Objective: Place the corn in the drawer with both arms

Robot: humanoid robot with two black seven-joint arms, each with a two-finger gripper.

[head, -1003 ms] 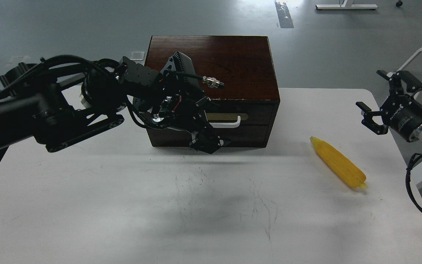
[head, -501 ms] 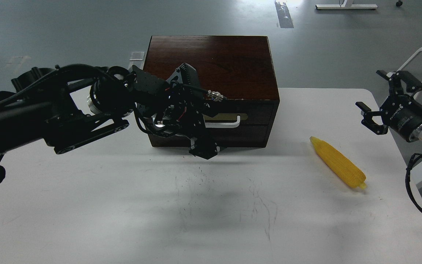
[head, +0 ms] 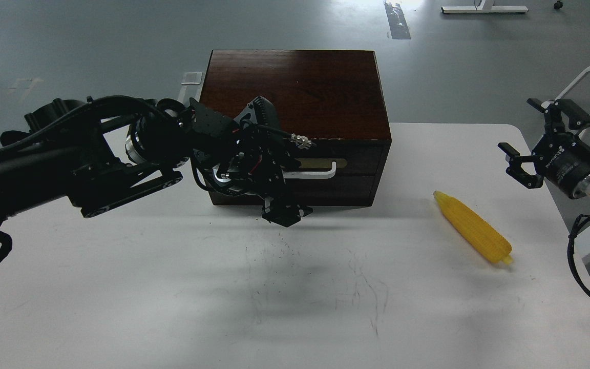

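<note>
Left gripper (head: 280, 190): it hung at the handle (head: 316, 172) of the drawer (head: 349, 165); you could not tell whether its jaws were apart or together, the dark fingers merging; you had yet to hook the bar squarely and pull straight toward you.
Drawer: shut, in the front of the cabinet (head: 295, 87); its left half was hidden behind the arm.
Corn (head: 473, 227): lay on the table (head: 172, 287), well right of the cabinet, untouched.
Right gripper (head: 530, 154): jaws spread apart, empty, poised just beyond the corn; its arm was cut off at the frame's edge.
</note>
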